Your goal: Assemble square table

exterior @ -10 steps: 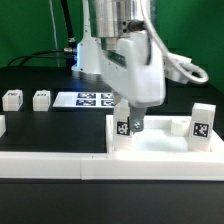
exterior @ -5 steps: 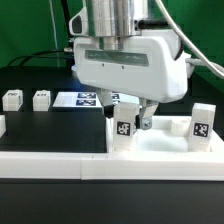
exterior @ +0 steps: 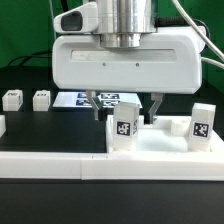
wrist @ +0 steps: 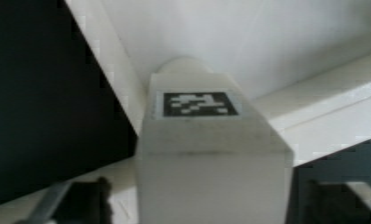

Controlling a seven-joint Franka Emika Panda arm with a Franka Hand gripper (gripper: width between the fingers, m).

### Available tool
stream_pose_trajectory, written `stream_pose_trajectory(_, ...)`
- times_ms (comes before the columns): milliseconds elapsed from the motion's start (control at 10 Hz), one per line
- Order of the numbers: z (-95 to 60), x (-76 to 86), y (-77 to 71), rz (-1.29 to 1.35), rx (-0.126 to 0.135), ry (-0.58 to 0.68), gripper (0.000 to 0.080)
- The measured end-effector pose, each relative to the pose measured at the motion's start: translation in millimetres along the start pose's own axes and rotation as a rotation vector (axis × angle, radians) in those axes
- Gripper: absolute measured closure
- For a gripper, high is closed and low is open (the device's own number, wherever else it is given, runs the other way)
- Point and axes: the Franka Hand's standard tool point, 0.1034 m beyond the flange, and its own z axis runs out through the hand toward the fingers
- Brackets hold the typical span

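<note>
Leg (exterior: 124, 130) stands upright at a tabletop (exterior: 155, 150) corner, long axis vertical, centred between the jaws; jaws wide, gripping nothing.

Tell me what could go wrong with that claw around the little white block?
The gripper straddles the upright leg, jaws open with gaps on both sides; closing off-centre might tip it on the tabletop. Its wide body hangs near the second leg and could bump it.
</note>
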Motion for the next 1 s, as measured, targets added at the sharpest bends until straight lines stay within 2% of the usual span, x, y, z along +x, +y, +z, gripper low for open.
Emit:
stream_pose_trajectory(100,0.0,0.0,0.0,0.002,0.0,0.0,0.0408)
stream_pose_trajectory(200,0.2,0.1,1.2,0.114,0.0,0.0,0.0408)
stream_pose_trajectory(300,0.4,0.7,3.1,0.208,-0.002,0.0,0.0506)
stream_pose_trajectory(400,0.5,0.7,3.4,0.246,-0.003,0.0,0.0506)
stream_pose_trajectory(500,0.3,-0.2,5.2,0.412,-0.014,-0.004,0.0506)
stream_pose_trajectory(600,0.4,1.1,7.8,0.492,-0.014,-0.003,0.0506)
stream_pose_trajectory(800,0.5,-0.1,11.7,0.782,-0.017,-0.015,0.0506)
stream_pose_trajectory(1000,0.4,-4.6,11.5,1.116,-0.037,-0.038,0.0506)
